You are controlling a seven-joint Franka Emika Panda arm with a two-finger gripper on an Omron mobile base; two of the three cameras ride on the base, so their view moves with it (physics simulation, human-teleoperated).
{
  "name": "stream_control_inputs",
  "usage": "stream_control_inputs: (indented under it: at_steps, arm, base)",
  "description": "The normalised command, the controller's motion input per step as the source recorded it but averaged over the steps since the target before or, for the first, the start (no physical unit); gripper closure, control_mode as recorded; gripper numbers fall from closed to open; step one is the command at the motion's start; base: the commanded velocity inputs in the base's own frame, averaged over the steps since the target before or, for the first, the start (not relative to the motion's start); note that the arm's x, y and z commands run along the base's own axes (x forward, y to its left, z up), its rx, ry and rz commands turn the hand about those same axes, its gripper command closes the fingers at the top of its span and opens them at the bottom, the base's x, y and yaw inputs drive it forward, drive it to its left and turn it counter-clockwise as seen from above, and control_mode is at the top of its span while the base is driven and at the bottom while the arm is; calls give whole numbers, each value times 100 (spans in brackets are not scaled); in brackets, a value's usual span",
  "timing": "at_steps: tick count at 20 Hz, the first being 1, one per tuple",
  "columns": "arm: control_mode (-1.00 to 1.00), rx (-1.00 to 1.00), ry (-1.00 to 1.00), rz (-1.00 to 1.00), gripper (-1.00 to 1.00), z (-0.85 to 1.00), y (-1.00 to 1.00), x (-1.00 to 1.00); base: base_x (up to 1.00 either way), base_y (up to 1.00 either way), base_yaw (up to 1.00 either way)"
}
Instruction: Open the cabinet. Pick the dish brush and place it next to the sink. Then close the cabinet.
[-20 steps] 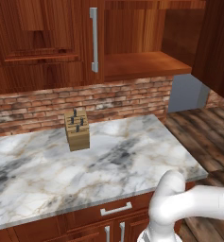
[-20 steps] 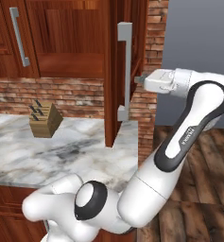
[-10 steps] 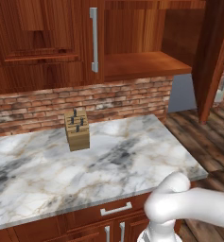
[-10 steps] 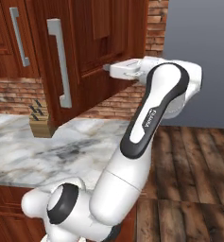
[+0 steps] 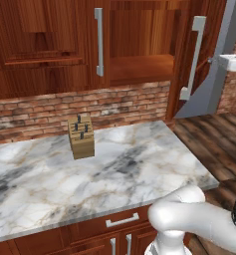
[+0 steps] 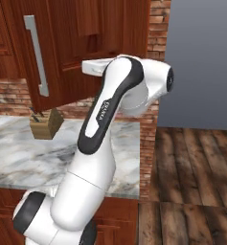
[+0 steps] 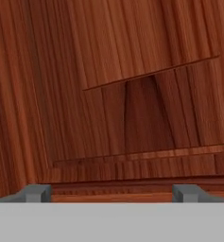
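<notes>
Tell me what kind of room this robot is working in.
Most likely a kitchen: a marble counter holding a knife block, reddish-brown wall cabinet above, and a brick backsplash between them.

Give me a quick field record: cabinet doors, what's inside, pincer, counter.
cabinet: right door swung open, left door shut
inside: bare wooden shelf in the left base view; no dish brush visible
pincer: open, holding nothing, facing wood panelling
counter: marble, knife block standing near the brick wall

occluded: cabinet [image 6: 86,43] interior, behind door | end effector [image 7: 111,191]: tips cropped
</notes>
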Motion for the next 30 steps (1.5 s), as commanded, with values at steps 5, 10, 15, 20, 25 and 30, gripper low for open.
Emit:
stream_control_inputs:
  at_steps: [5,10,15,20,25,30]
  arm:
    - [-100,0,-4,-35,-100,18,75,0]
    - [-100,0,-8,-44,-100,6,62,0]
    - [-100,0,-3,-54,-100,0,53,15]
    - [-100,0,0,-54,-100,0,30,45]
    - [-100,0,0,-38,-100,0,6,47]
    - [-100,0,0,-20,-100,0,0,51]
  base:
    - [0,0,0]
    - [0,0,0]
    - [0,0,0]
    - [0,0,0]
    - [0,0,0]
    - [0,0,0]
